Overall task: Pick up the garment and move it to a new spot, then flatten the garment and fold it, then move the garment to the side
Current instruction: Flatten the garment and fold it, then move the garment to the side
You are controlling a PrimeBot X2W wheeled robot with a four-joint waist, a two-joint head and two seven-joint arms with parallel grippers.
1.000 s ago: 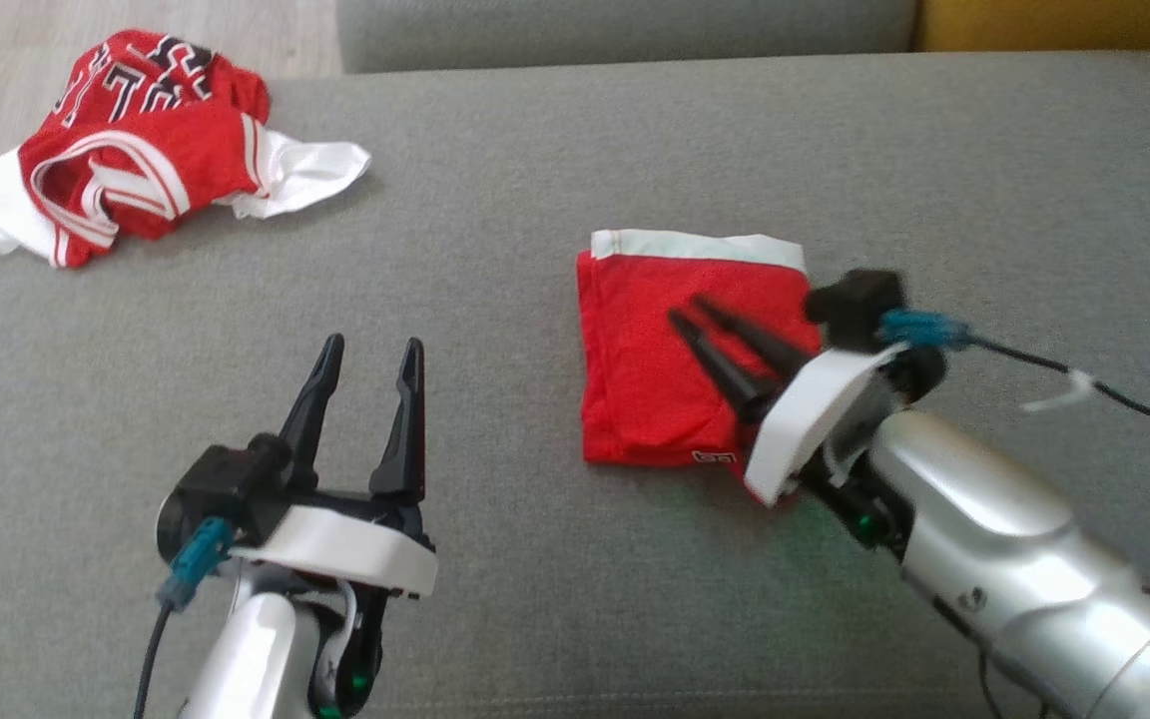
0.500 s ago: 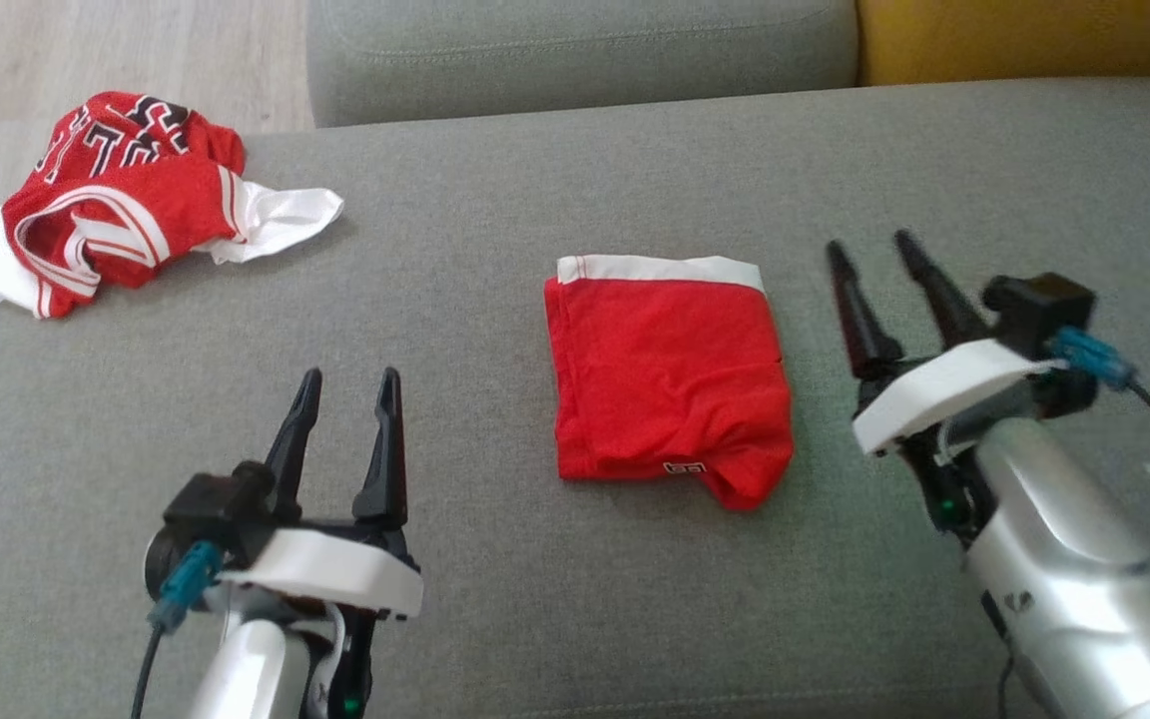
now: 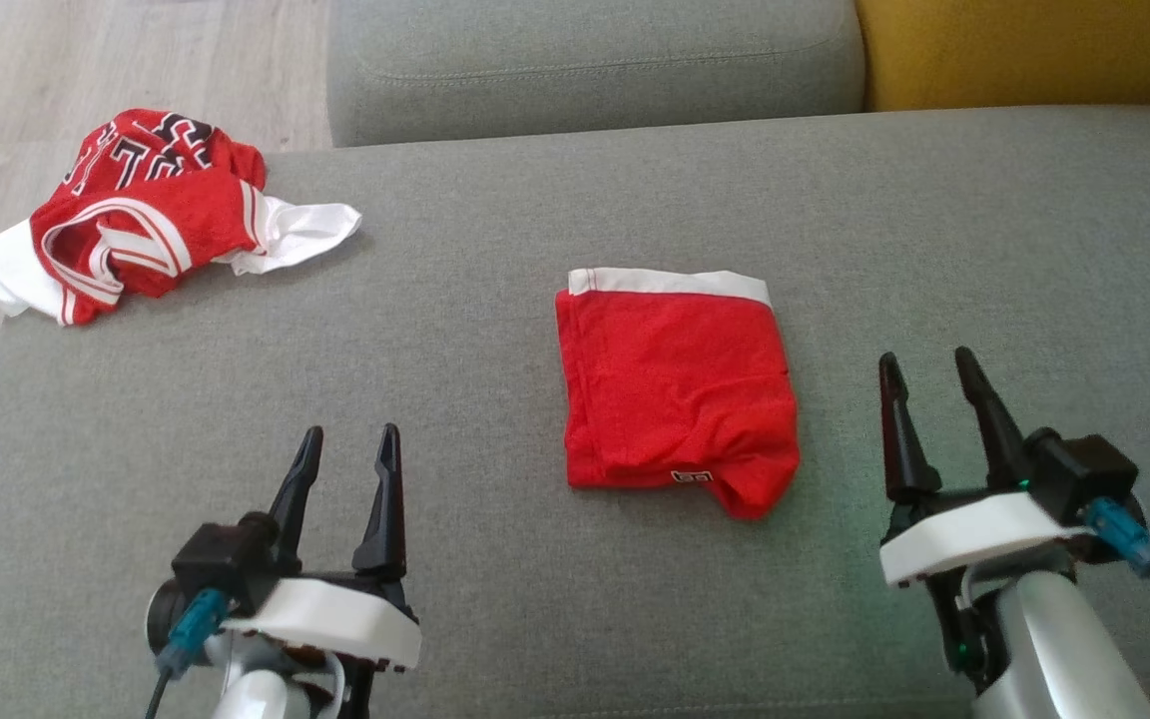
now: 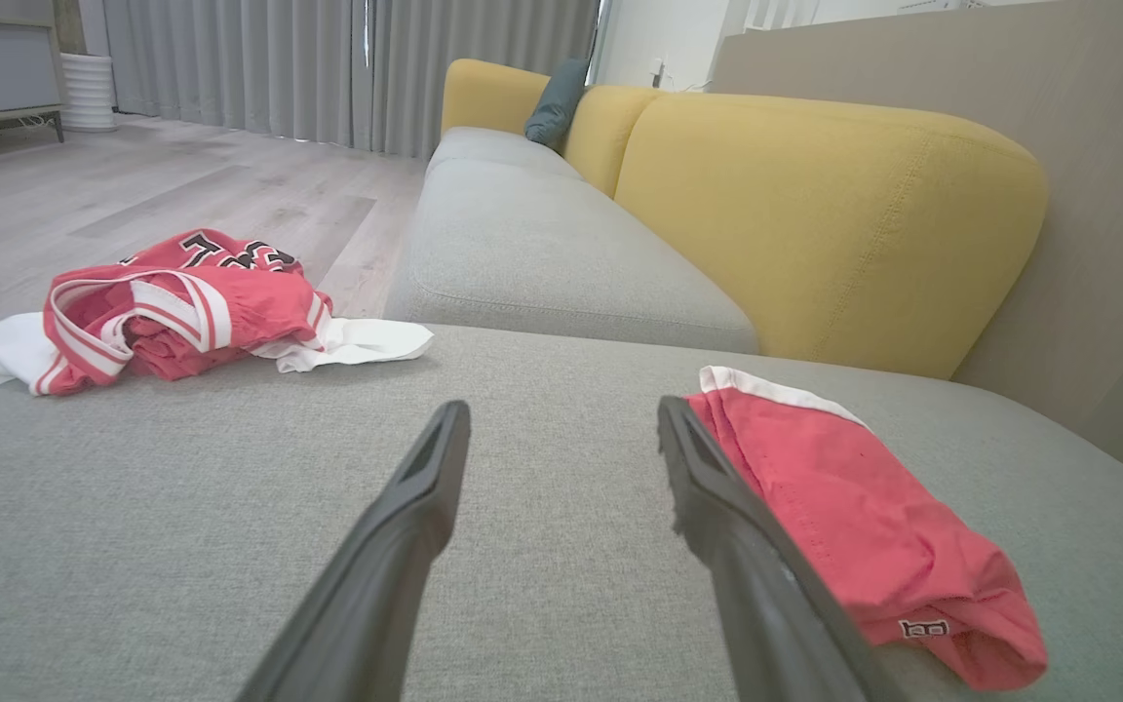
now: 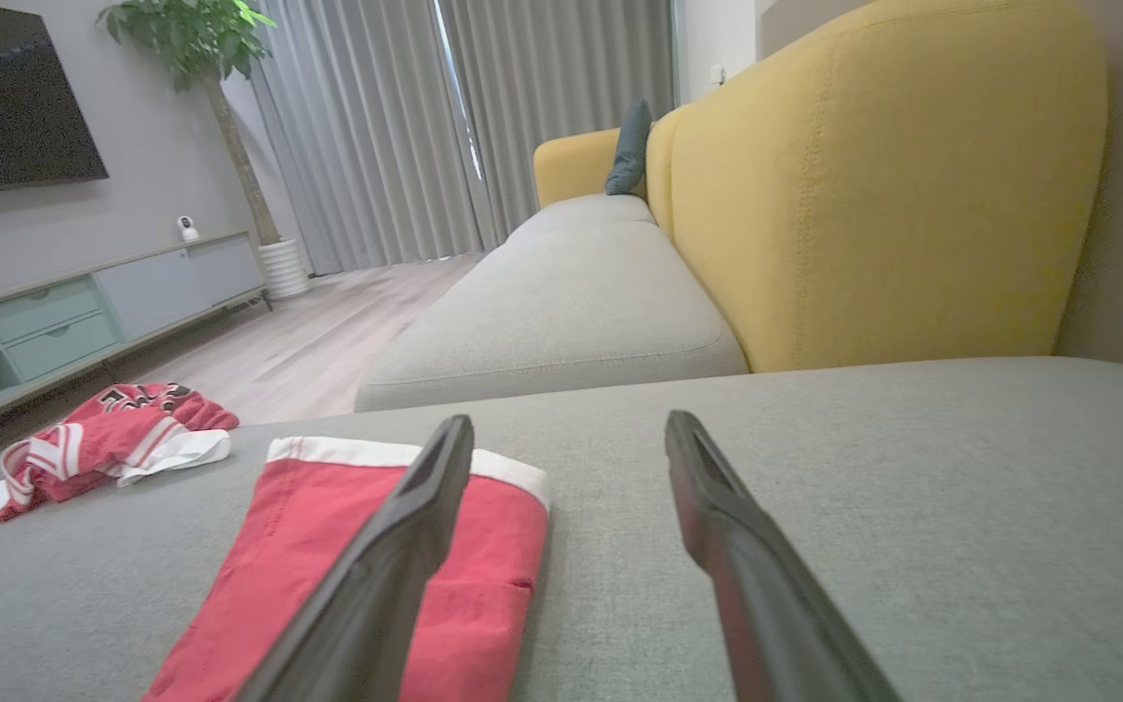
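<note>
The garment (image 3: 675,384) is red with a white band along its far edge. It lies folded into a neat rectangle in the middle of the grey sofa seat (image 3: 535,250), also visible as the garment (image 4: 854,517) and the garment (image 5: 347,565). My left gripper (image 3: 348,444) hovers open at the lower left, well left of it. My right gripper (image 3: 924,369) stands open just right of the garment, apart from it. In the wrist views my left gripper (image 4: 561,414) and my right gripper (image 5: 569,429) have nothing between their fingers.
A crumpled red and white jersey (image 3: 136,215) lies at the seat's far left corner, partly over the edge. A second grey seat cushion (image 3: 585,60) and a yellow backrest (image 3: 1024,50) stand behind. Wooden floor (image 3: 86,60) lies to the left.
My right gripper has let go of the folded garment, opened, and drawn back right and toward me. The left gripper has drawn back a little toward me. The head camera has shifted slightly.
</note>
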